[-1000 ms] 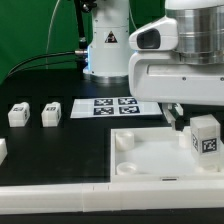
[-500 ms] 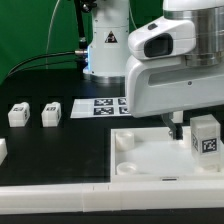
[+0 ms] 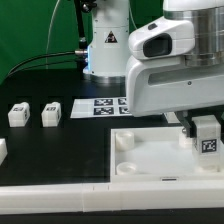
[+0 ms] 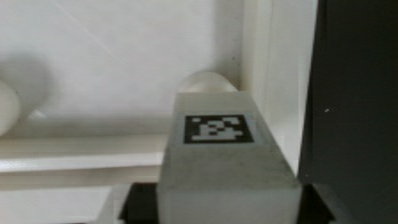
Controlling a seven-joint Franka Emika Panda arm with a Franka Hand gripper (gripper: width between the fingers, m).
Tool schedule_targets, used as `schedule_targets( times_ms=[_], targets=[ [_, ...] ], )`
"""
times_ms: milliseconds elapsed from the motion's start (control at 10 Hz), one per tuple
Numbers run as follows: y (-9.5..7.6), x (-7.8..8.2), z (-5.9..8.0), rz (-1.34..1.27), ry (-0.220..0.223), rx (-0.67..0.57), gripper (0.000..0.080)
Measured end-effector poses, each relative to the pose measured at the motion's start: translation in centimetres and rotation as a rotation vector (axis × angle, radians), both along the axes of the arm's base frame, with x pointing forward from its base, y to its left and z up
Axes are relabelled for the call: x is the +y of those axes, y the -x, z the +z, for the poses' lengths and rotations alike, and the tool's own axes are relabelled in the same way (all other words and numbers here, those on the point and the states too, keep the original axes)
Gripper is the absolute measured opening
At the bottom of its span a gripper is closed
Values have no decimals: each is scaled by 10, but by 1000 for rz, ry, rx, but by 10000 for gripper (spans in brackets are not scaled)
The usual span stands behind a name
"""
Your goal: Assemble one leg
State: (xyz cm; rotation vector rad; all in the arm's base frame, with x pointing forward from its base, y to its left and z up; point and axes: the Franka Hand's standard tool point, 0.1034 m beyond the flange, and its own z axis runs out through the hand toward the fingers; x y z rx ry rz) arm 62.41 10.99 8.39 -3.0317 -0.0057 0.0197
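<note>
Green backdrop cloth hangs behind a black table (image 3: 60,150), with the white Franka arm's base (image 3: 105,45) standing at the rear and its bulky wrist housing filling the upper part of the exterior view's right. On the table near the base lies the marker board (image 3: 108,105), flat and carrying its printed tags. Well apart from it, toward the exterior view's left, two spare legs (image 3: 17,114) (image 3: 50,113) stand side by side, each showing a black-and-white tag. A large white square panel (image 3: 150,160) lies at the front, toward the exterior view's right, with a round socket (image 3: 123,141) in its near corner. The leg (image 3: 207,140) stands upright at the panel's near corner on the exterior view's right, its tag (image 3: 209,146) facing the camera. The gripper (image 3: 205,124) sits directly over the top of this leg, leaving its upper end in view. In the wrist view the leg (image 4: 222,160) runs up the middle of the picture, its tag (image 4: 217,127) turned to the lens, and the dark fingers (image 4: 141,206) lie flush against both of its sides with no gap to be seen, so the claw is narrowed onto the leg and grips it. Behind the leg the wrist view shows the pale panel surface (image 4: 89,60) and a strip of black table (image 4: 356,100) beside it. Whether the leg's foot sits in a socket cannot be told.
</note>
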Motion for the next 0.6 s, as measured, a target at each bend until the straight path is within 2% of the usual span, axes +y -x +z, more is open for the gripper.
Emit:
schedule_targets(
  times_ms=[400, 600],
  targets=[
    [-1, -1, 0, -99, -1, 3, 291],
    [0, -2, -1, -391, -1, 13, 292]
  ],
)
